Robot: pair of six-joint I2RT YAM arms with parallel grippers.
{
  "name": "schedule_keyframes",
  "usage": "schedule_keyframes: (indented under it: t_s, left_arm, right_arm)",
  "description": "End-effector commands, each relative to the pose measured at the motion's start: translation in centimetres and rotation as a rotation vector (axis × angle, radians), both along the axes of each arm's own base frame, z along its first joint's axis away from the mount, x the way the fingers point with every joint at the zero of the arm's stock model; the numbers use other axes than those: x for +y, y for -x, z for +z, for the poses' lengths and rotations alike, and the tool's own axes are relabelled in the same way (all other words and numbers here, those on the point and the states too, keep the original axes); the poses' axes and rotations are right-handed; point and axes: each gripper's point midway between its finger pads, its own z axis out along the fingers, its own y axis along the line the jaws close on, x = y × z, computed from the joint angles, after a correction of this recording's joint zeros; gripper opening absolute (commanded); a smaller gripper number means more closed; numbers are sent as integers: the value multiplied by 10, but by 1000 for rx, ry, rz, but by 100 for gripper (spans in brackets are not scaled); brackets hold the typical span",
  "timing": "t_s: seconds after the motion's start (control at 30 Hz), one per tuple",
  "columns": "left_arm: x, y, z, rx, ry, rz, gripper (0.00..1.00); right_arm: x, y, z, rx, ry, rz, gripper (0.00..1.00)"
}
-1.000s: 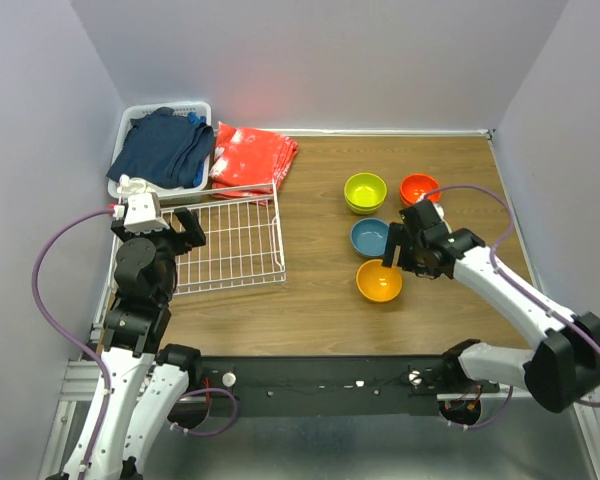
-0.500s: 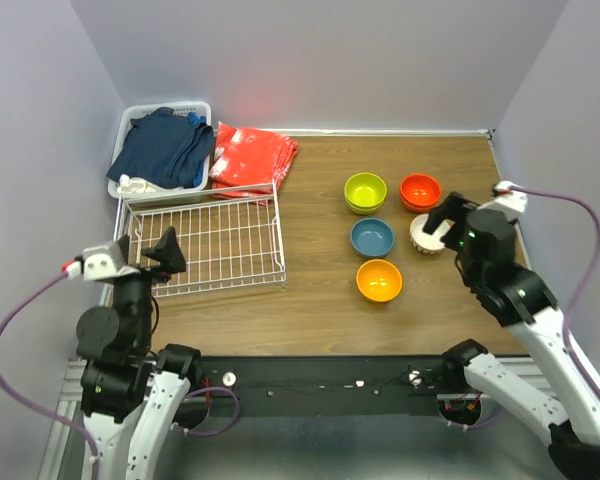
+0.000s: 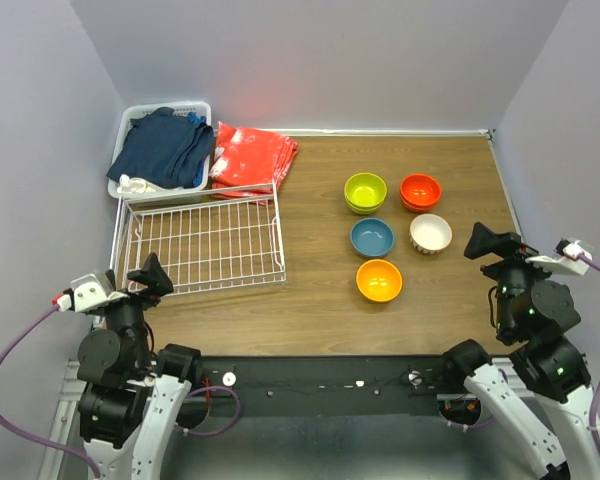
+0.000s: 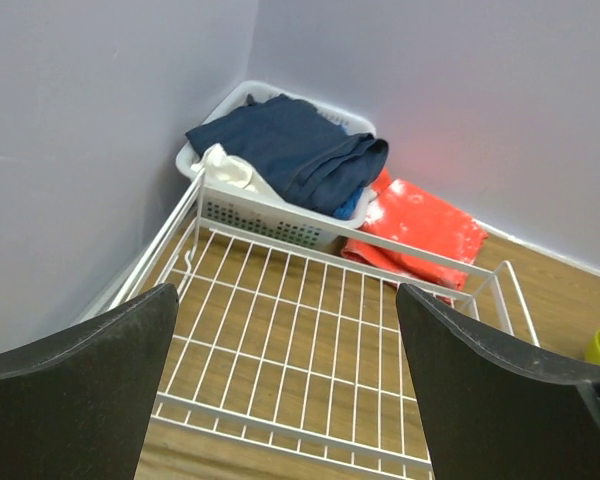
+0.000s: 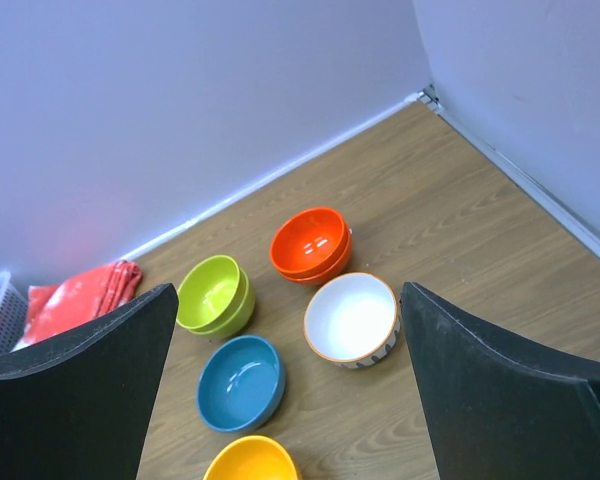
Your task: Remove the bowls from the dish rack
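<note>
Across the right half of the surface [image 3: 310, 320] sat every bowl: the lime green pair [image 3: 365, 190] and red-orange pair [image 3: 420, 190] stacked, the blue bowl [image 3: 372, 237], white bowl [image 3: 430, 233] and yellow-orange bowl [image 3: 379, 281] singly. The dish rack [image 3: 205, 245] at left showed bare wire. I judged the risk to be a careless swing of the right pincer [image 3: 490, 243] clipping the white bowl, the one nearest it, or toppling a stack. It and the left pincer [image 3: 143, 275] gaped wide, grasping and touching nothing.

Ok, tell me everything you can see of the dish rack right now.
The dish rack is a shallow rectangular tray of white wire grid with low wire sides. It lies flat on the wooden table at the left, with nothing in it. Its far side sits close against the white basket of dark clothes and the red cloth.
</note>
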Motion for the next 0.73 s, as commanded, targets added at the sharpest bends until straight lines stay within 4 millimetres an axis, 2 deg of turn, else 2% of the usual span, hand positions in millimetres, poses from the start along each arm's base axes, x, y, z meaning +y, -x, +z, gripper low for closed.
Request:
schedule_keyframes:
  t_s: [0.0,0.17,0.57,0.7]
  left_arm:
    - [11,29,-7,-107,81,34,99]
    - [9,23,-10,-115,91,29,99]
    - [15,15,-6,-149,61,73,99]
    - [11,15,-2,-163,59,49,99]
  right_arm:
    - [-10,11,-6,-55,-19,-30,100]
    - [-14,16,-5,-80,-29,-38,100]
    - [-10,6,-13,-34,30,-37,100]
    - [-9,5,-13,-32,35,-36,100]
